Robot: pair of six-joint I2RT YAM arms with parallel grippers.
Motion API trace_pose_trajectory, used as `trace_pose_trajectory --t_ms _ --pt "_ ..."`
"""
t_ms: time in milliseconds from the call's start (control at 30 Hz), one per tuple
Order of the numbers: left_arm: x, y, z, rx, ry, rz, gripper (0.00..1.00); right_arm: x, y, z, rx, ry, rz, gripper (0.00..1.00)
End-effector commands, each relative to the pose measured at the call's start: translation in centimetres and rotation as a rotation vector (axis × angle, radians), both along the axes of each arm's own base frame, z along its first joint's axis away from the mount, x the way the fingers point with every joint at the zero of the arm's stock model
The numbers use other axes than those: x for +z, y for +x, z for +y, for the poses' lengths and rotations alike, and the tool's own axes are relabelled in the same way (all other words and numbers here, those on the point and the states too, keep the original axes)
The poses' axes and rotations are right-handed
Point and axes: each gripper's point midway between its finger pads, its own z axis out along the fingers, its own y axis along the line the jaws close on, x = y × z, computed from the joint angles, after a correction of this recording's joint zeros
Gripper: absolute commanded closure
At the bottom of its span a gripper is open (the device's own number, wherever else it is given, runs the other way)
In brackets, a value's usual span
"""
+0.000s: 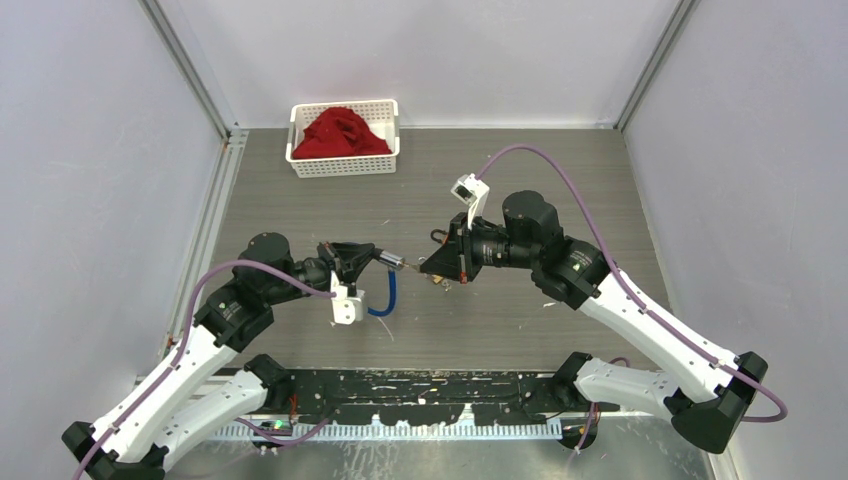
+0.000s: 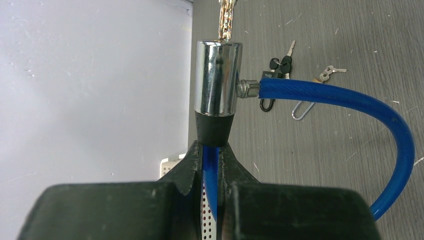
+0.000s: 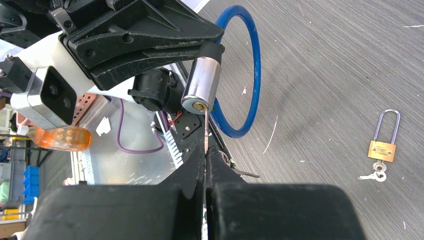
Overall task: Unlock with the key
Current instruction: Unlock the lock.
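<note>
A blue cable lock (image 1: 388,300) with a chrome cylinder (image 1: 392,262) is held above the table. My left gripper (image 1: 365,258) is shut on the blue cable just behind the cylinder's black collar; the left wrist view shows the fingers (image 2: 235,165) clamped on the cable under the cylinder (image 2: 217,77). My right gripper (image 1: 428,268) is shut on a key (image 3: 206,127). The key's blade points up at the cylinder (image 3: 201,85), its tip at the keyhole in the end face. The blade also shows in the left wrist view (image 2: 226,20), in line with the cylinder.
A small brass padlock (image 3: 383,147) with little keys (image 3: 374,172) lies on the table. A bunch of black-headed keys (image 2: 281,65) lies beyond the cable. A white basket (image 1: 343,165) with red cloth stands at the back left. Walls close in both sides.
</note>
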Motion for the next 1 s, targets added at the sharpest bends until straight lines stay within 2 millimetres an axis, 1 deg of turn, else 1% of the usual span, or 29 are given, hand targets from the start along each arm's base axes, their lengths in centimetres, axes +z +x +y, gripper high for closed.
trace_pose_trajectory --t_ms 0,467,667,967 --pt "5.0 -0.5 -0.5 -0.040 -0.094 -0.125 1.00 3.2 0.5 0.2 -0.007 0.076 -0.081 0.99" --pt "4.8 -0.6 -0.4 -0.036 -0.088 -0.122 1.00 3.4 -0.5 0.2 0.033 0.084 -0.072 0.99" --pt "4.8 -0.6 -0.4 -0.037 -0.087 -0.122 1.00 3.6 -0.5 0.3 0.041 0.091 -0.070 0.99" --pt "4.4 -0.6 -0.4 -0.040 -0.080 -0.114 1.00 3.9 -0.4 -0.1 0.027 0.077 -0.085 0.99"
